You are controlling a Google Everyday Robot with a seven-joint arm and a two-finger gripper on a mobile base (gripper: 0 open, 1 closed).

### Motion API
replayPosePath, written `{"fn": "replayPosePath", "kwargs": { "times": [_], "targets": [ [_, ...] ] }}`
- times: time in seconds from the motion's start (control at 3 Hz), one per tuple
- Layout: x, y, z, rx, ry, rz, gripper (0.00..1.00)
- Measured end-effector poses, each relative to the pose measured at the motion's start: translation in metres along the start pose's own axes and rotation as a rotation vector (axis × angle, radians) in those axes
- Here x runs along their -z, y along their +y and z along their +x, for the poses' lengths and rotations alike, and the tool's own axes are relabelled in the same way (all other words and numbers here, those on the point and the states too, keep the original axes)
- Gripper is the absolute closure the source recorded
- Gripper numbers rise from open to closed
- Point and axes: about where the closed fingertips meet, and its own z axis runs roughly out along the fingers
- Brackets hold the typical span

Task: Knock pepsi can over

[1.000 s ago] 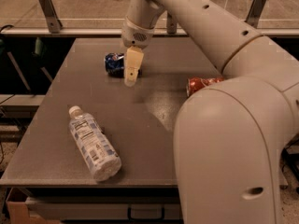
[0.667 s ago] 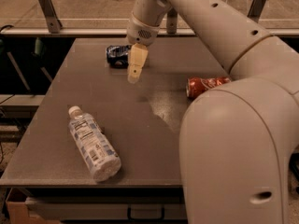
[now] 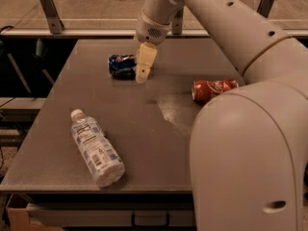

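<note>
The pepsi can, dark blue with white markings, lies on its side at the far middle of the grey table. My gripper hangs from the white arm just right of the can, its pale fingers pointing down, close beside the can's right end. It holds nothing that I can see.
A red Coca-Cola can lies on its side at the right. A clear plastic water bottle lies on its side at the front left. My white arm and body fill the right foreground. A rail runs behind the table.
The pepsi can has rolled a little toward the front and still lies on its side. The gripper has moved slightly right and stays beside it.
</note>
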Motion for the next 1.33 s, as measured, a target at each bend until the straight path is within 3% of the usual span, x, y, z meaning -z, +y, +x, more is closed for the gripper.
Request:
{"fn": "replayPosePath", "kwargs": {
  "times": [0.33,0.67,1.33],
  "targets": [
    [0.021,-0.007,0.011,-0.047,-0.077,0.083,0.0],
    [0.069,-0.003,0.037,-0.115,-0.188,0.233,0.0],
    [0.175,0.051,0.088,-0.228,-0.337,0.574,0.0]
  ]
}}
